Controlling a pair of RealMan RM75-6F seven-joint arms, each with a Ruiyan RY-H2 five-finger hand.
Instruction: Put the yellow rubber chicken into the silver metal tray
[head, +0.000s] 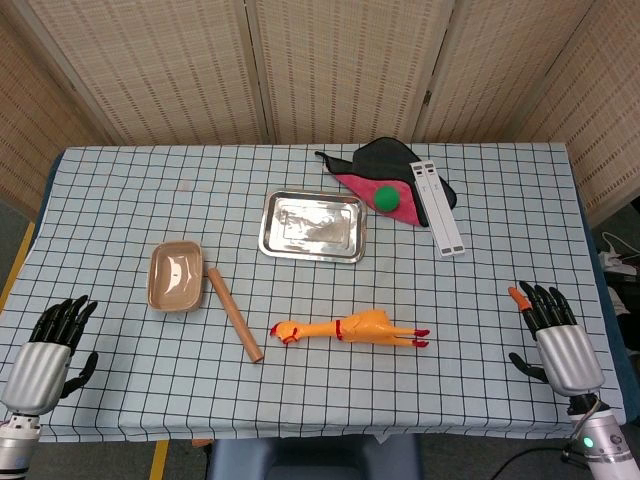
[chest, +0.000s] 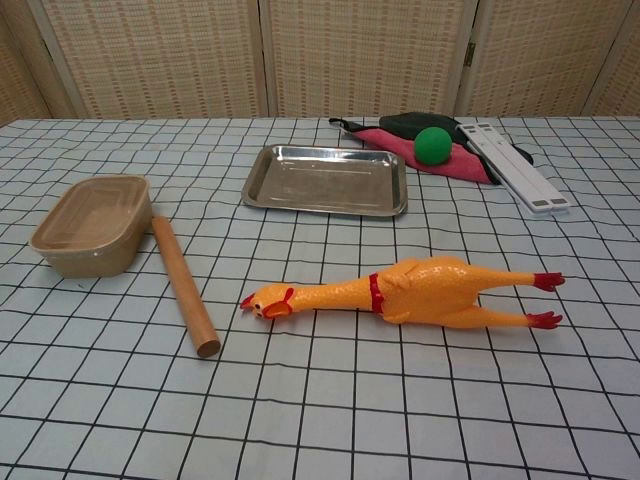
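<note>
1. Yellow rubber chicken (head: 352, 329) flat on checked tablecloth (head: 120, 190), head toward wooden rod (head: 235, 314), red feet toward robot's right; untouched.
2. Silver metal tray (head: 314, 226) behind chicken, apart from it, holding nothing.
3. Left hand (head: 52, 345) at near table edge, fingers apart, holding nothing.
4. Right hand (head: 555, 333) at opposite near edge, likewise spread, holding nothing.
5. Tan container (head: 175, 276) just beside rod; green ball (head: 386, 197) on cloth pile behind tray.

Checked tablecloth (head: 480, 330), rubber chicken (head: 352, 329), metal tray (head: 313, 226), beige tub (head: 175, 276), wooden dowel (head: 235, 314), dark cloth (head: 375, 165)
</note>
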